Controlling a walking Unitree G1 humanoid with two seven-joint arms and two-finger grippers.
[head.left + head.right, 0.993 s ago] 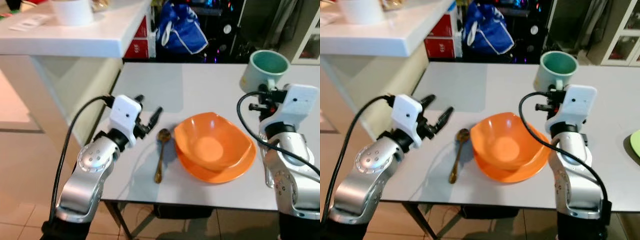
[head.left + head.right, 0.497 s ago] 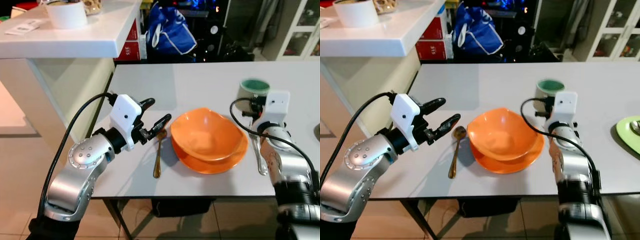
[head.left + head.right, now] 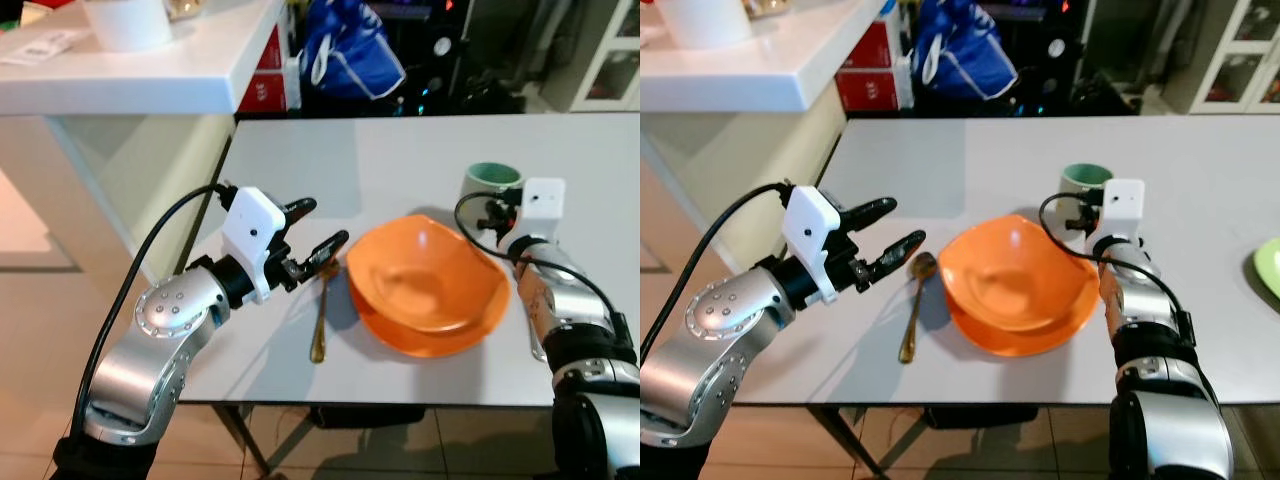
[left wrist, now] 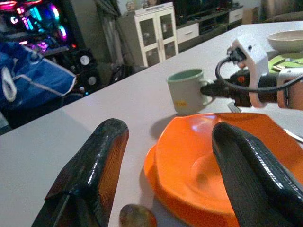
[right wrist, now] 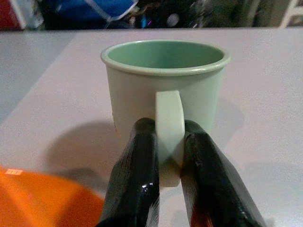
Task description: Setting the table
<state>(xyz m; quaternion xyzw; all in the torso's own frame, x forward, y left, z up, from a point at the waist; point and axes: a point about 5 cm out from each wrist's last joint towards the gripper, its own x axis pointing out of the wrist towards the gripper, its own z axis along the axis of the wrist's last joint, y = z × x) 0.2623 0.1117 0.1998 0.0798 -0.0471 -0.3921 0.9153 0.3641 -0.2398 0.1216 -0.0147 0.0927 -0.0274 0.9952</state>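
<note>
An orange bowl (image 3: 425, 280) sits on an orange plate (image 3: 400, 338) at the table's front. A brass spoon (image 3: 320, 315) lies just left of them. Behind the bowl on the right, a pale green mug (image 3: 491, 186) stands upright on the table. My right gripper (image 5: 165, 177) is shut on the mug's (image 5: 163, 80) handle. My left gripper (image 3: 315, 232) hovers open just above the spoon's bowl end, left of the orange bowl (image 4: 213, 170). A metal utensil (image 3: 536, 335) lies partly hidden under my right arm.
The grey table (image 3: 330, 160) has its left edge beside my left arm. A white counter (image 3: 150, 70) stands at the back left with a white container (image 3: 125, 22). A blue bag (image 3: 350, 50) lies behind the table. A green plate (image 3: 1270, 265) sits at the far right.
The mug in my right gripper, held high a second ago, has come down and now stands on the table behind the bowl. My left gripper has barely moved. The camera shifted.
</note>
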